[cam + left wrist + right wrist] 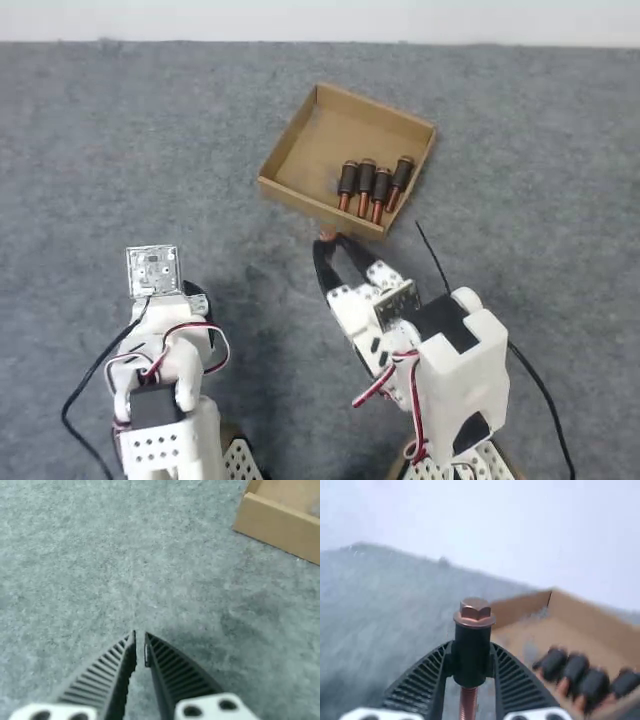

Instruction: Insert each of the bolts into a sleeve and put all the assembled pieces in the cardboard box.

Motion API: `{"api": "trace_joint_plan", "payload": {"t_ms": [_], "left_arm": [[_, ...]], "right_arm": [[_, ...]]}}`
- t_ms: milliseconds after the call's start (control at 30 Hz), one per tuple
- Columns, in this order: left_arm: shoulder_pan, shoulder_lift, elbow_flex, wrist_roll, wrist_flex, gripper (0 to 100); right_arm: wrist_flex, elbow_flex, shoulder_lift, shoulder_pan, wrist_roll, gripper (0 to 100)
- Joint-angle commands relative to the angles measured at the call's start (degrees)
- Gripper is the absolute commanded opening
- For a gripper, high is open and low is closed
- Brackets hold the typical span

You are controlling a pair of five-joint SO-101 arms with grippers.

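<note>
the left gripper (140, 637) hangs over bare grey carpet (100, 555), its jaws drawn together with only a sliver between the tips and nothing in them. a corner of the cardboard box (280, 522) lies well ahead of those tips and off to one side. this arm looks little threat to the job.

the right gripper (471, 650) is where trouble could come. its jaws are clamped on a black sleeve (471, 635) with a copper bolt (474, 612) through it: the hex head stands above the jaws and the threaded shank pokes out below them. from the high view, the tips (330, 242) sit just short of the box's near wall (300, 195), so the piece seems not yet over the opening.

likely risks:
- the grip is on the sleeve alone. if the piece tips head-down, the bolt may slide out.
- letting go before the jaws are past the near wall would drop the piece on the carpet or on the rim.
- coming in low could push the light box away.

beyond the jaws, four assembled pieces (375, 185) lie side by side against that same near wall (520, 607). a drop right onto them could bounce or roll, so open floor deeper in looks safer.
</note>
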Motion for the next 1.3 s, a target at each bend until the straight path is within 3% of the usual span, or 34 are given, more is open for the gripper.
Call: {"api": "trace_joint_plan", "payload": {"t_ms": [0,133,600,733,1000,1267], "left_arm": [[-0.3,-1.1,-0.7,-1.0,0.1,3],[-0.3,-1.1,-0.7,-1.0,0.1,3],[0.0,-1.1,-0.7,-1.0,-0.3,3],[0.2,-1.1,-0.7,-1.0,-0.3,3],[0.2,-1.1,-0.7,-1.1,-0.3,3],[0.2,-1.1,-0.7,-1.1,-0.3,3]], "right_arm": [[-1.7,-8.2,-1.2,1.3,1.1,0.7],[2.9,-15.8,-1.2,1.3,1.1,0.7],[35.6,-44.7,-1.3,4.4,1.1,0.7],[49.6,-53.7,-1.5,7.0,0.9,0.7],[88.2,-68.9,-4.7,8.7,0.6,0.7],[112.9,-79.8,-4.5,8.7,0.6,0.7]]}}
